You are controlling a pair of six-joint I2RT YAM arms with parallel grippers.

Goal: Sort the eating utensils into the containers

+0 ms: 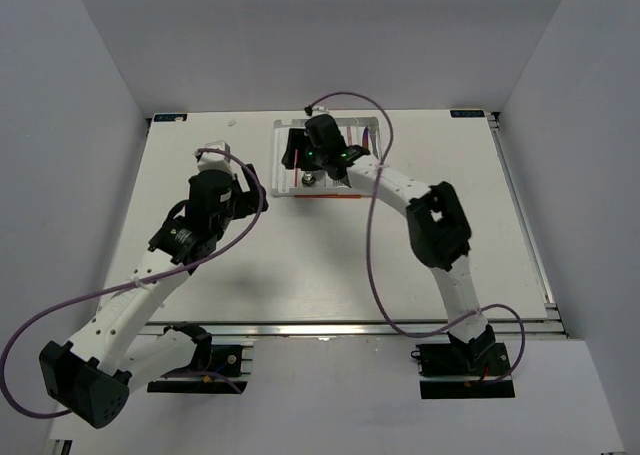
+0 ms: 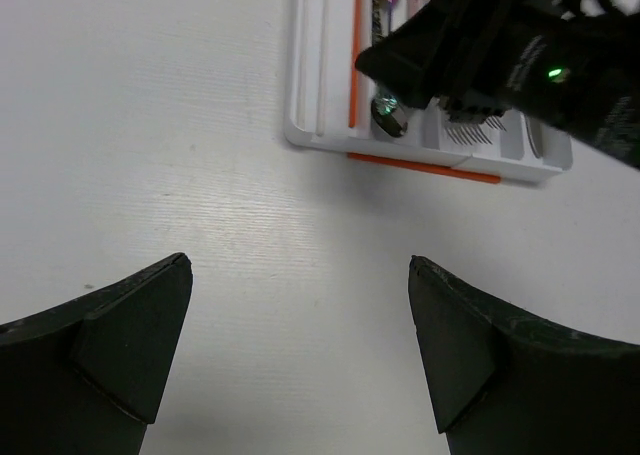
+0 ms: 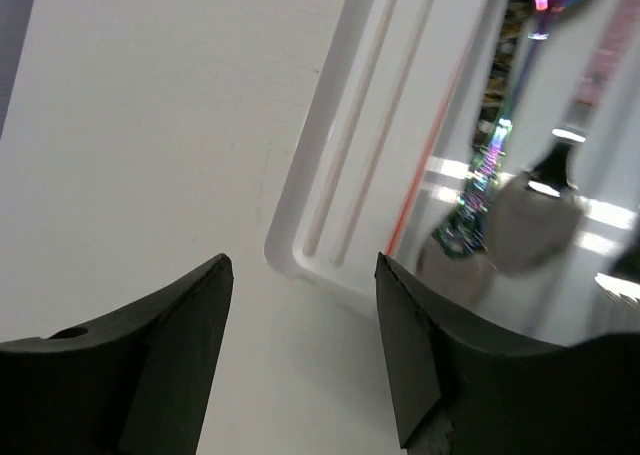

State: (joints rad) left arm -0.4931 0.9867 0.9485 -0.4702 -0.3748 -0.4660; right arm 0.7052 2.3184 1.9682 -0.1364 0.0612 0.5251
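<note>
The white divided tray (image 1: 372, 127) stands at the back middle of the table. It holds an orange chopstick (image 2: 355, 55), an iridescent purple utensil (image 3: 490, 165), a silver spoon (image 3: 530, 215) and a fork with its tines (image 2: 475, 125) showing. A second orange chopstick (image 2: 425, 167) lies on the table along the tray's near edge, also seen in the top view (image 1: 330, 197). My right gripper (image 3: 302, 260) is open and empty over the tray's left near corner (image 1: 296, 160). My left gripper (image 2: 300, 262) is open and empty over bare table, left of the tray (image 1: 248, 187).
The right arm (image 2: 520, 45) hides much of the tray in the left wrist view. Grey walls enclose the table on the left, right and back. A purple cable (image 1: 372, 225) loops from the right arm over the table.
</note>
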